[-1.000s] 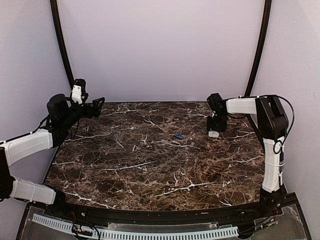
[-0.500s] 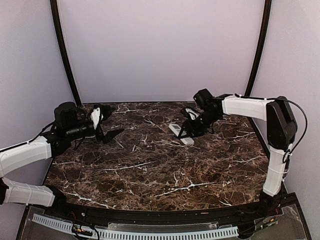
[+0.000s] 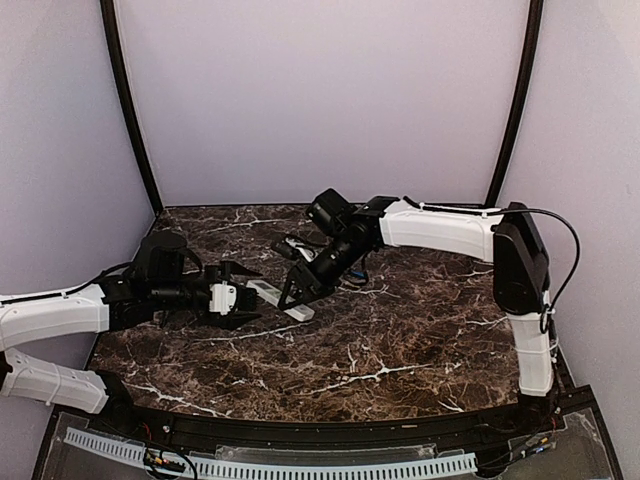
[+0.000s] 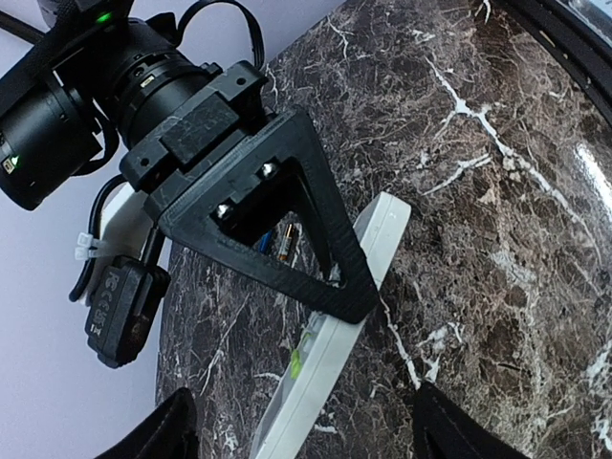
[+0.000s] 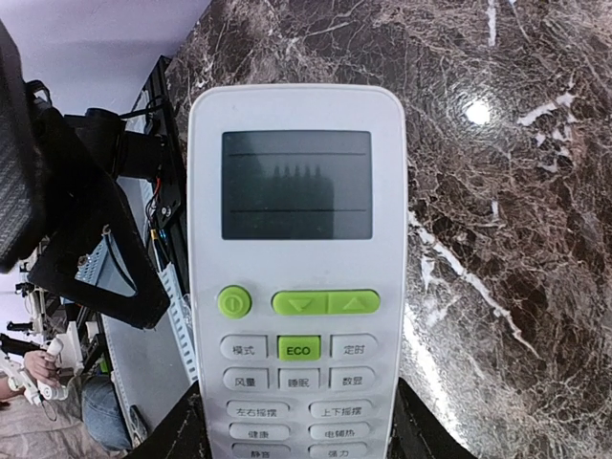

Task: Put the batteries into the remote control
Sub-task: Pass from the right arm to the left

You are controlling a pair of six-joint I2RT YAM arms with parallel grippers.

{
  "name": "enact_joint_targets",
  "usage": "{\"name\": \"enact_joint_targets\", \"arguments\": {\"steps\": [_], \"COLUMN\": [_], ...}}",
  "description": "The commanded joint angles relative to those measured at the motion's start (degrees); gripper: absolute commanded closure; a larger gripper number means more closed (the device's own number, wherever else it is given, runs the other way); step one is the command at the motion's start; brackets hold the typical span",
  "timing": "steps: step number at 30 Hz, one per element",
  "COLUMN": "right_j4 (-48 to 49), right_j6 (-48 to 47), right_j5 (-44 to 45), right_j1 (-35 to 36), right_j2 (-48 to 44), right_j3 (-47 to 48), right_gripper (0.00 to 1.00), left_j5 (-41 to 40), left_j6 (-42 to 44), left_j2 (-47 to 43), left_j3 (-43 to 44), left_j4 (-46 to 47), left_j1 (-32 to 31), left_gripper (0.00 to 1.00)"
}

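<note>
From above, the right gripper (image 3: 298, 290) is clamped on the remote control (image 3: 290, 306), which slopes down toward the near edge of the dark marbled desk (image 3: 420, 340). Whether its low end touches the desk cannot be told. The right arm reaches in from the remote's right. The left gripper (image 3: 250, 298) sits just to the remote's left, aimed at it, jaws spread and holding nothing.

In the left wrist view the remote is almost edge-on, a thin white slab running diagonally with the desk behind it. One black triangular finger (image 4: 335, 239) of the right gripper lies against the remote's upper side. The left gripper's own fingertips (image 4: 172, 428) stand wide apart at the bottom of the view, one to either side of the remote's lower end and clear of it.

In the right wrist view the remote fills the middle, face to the camera. A grey-green display (image 5: 296, 185) sits at its top. Below that are a round green button (image 5: 234, 302), a green arrow bar (image 5: 325, 302) and rows of white keys with a green ECO key (image 5: 299, 348). The right gripper's dark fingers (image 5: 182, 426) press the remote's two long sides at its near end
</note>
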Motion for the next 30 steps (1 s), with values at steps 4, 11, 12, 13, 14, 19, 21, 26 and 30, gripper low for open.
{"name": "enact_joint_targets", "arguments": {"steps": [4,11,12,13,14,19,21,26,30], "right_j4": [-1.9,-2.9,-3.1,-3.3,-3.6,-4.0,-4.0,-5.7,-7.4], "right_j6": [-1.0,-2.4,-2.6,-2.8,-3.0,-3.9,-4.3,-6.4,-9.8], "right_j5": [-3.1,-3.5,-3.4,-3.3,-3.2,-3.5,-3.6,-2.0,4.0], "right_j1": [2.0,3.5,3.7,3.9,4.0,4.3,4.3,4.2,3.9], "right_j2": [0.7,0.3,0.4,0.4,0.4,0.2,0.0,-0.7,-4.6], "right_j3": [3.8,4.0,4.1,4.2,4.3,4.8,5.0,5.9,6.6], "right_gripper": [0.95,0.95,0.95,0.95,0.95,0.95,0.95,0.92,0.57], "left_j5": [-2.8,-3.5,-3.5,-3.4,-3.3,-2.3,-1.8,-1.2,-1.0], "left_j6": [2.9,1.9,1.8,1.6,1.3,0.8,0.4,-2.4,-9.9], "left_j2": [1.1,2.8,3.1,3.2,3.2,2.9,2.5,0.2,-1.8], "left_j3": [-0.5,0.5,1.0,1.2,1.5,1.6,1.6,1.4,2.2], "left_j4": [-1.9,-2.7,-3.5,-3.8,-4.0,-4.9,-5.1,-4.1,-3.6], "left_j1": [-0.4,-0.5,-0.5,-0.5,-0.5,-0.6,-0.8,-1.0,-1.0], "left_gripper": [0.37,0.42,0.42,0.43,0.45,0.72,0.84,1.00,1.00]}}
